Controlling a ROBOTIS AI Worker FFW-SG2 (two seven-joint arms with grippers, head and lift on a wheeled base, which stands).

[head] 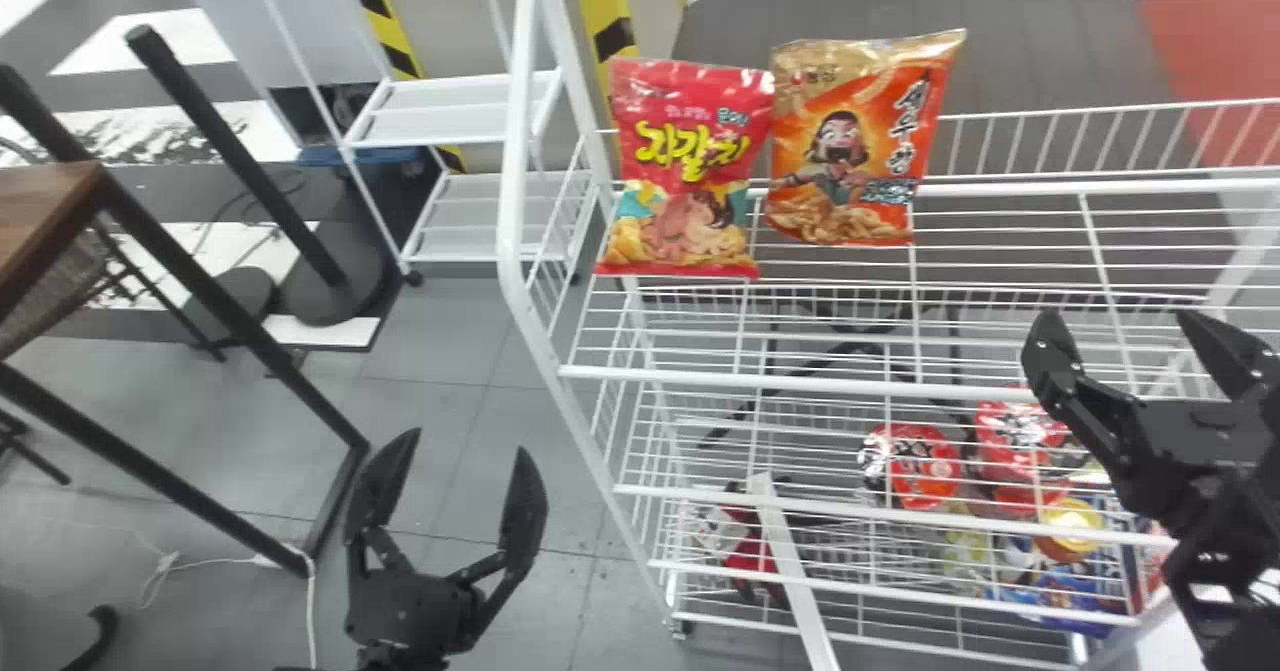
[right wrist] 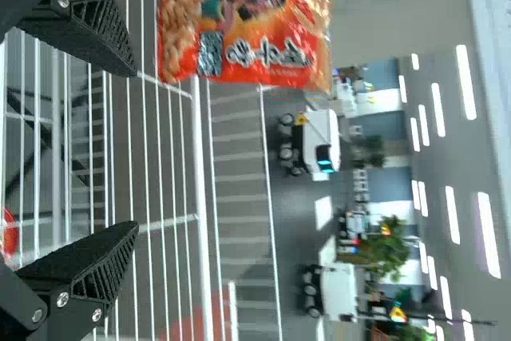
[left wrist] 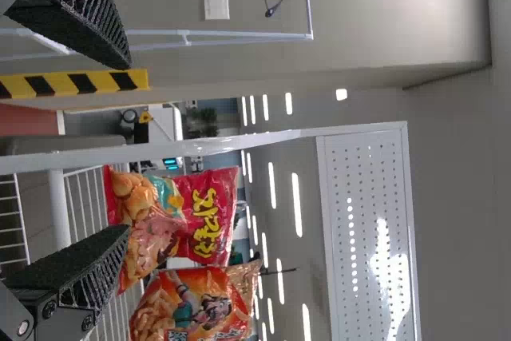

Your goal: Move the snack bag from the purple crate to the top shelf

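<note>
At far left, well apart from the top shelf (head: pixel 820 385), a wooden table (head: pixel 45 213) juts in. Next comes the left gripper (head: pixel 470 441), higher than the top shelf and off its left end, its 2 fingers spread with nothing between them. From there the bags lie forward and to the right, but the white corner post (head: pixel 512 151) at the top shelf's left end stands in its way. On the top shelf, at the left end toward the rear rail, the red snack bag (head: pixel 690 166) stands upright, long axis vertical; just right of it the orange snack bag (head: pixel 850 146) stands likewise, their edges close enough that I cannot tell whether they touch. Either could be the task's bag, and which I cannot tell; with the 2 of them up here, I judge the placing done. Under the top shelf are red packs (head: pixel 912 466) and a yellow-lidded cup (head: pixel 1070 523). At right, near the top shelf's front edge, is the right gripper (head: pixel 1115 315), released and empty, its 2 fingers well apart. It is nearer the orange bag, which lies to its left and farther back; a correction there would go in over the front rail. The next move probably calls for backing off clear of the wire, as a fingertip could snag or tip a bag.
</note>
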